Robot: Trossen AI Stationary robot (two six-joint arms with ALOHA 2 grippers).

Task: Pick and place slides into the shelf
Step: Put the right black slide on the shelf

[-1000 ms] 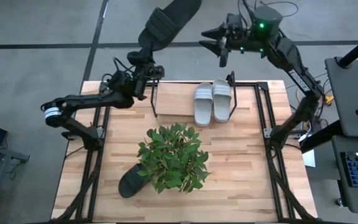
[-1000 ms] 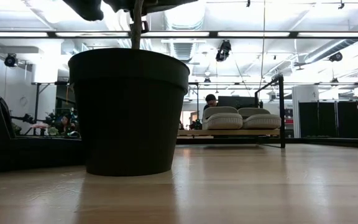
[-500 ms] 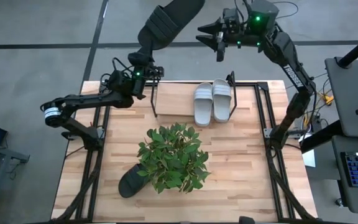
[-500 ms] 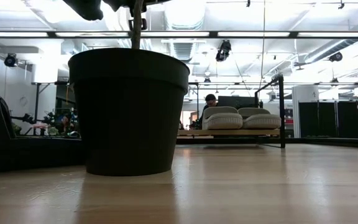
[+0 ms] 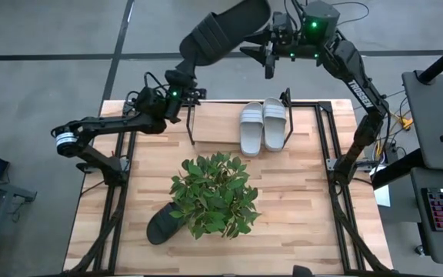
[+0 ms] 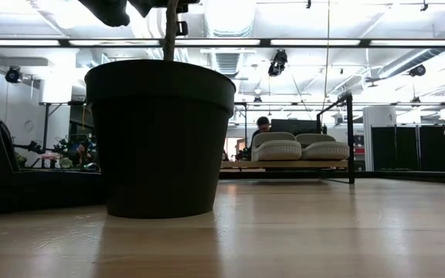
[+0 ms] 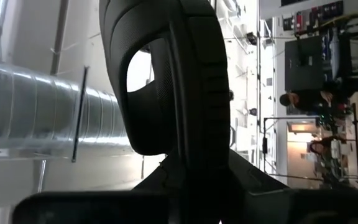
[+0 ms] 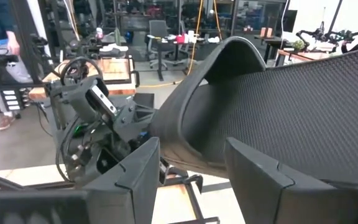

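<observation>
Left gripper (image 5: 181,83) pinches the black slide (image 5: 225,32), held high beyond the shelf (image 5: 192,123), long axis aimed at the spread right gripper (image 5: 269,58).

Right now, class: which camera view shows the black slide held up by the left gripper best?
The high view: the whole black slide shows, raised beyond the table's far edge in the left gripper, near the open right gripper. Both wrist views show it only in part, cut off by the frame. The low view misses it.
</observation>
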